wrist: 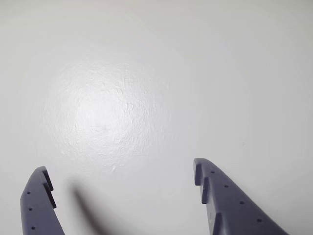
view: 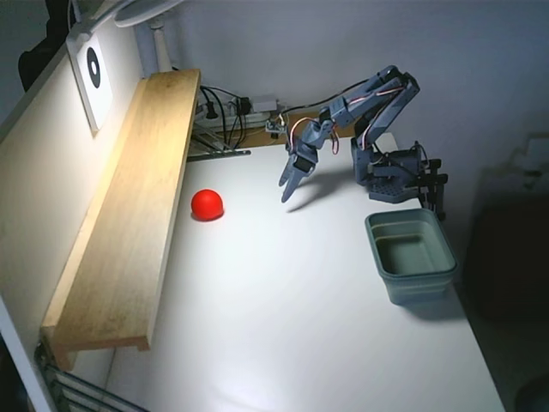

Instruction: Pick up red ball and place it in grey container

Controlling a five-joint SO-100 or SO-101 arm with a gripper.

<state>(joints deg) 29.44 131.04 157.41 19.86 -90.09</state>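
Hand (view: 288, 190) — empty, fingers spread wide, pointing down just above the bare white bench (view: 283, 326); arm bent forward from its base. Red ball (view: 207, 204) — untouched on the bench, off to the hand's left in the fixed view. Grey container (view: 412, 255) — empty, further off to the right. Pickup and placing both remain.
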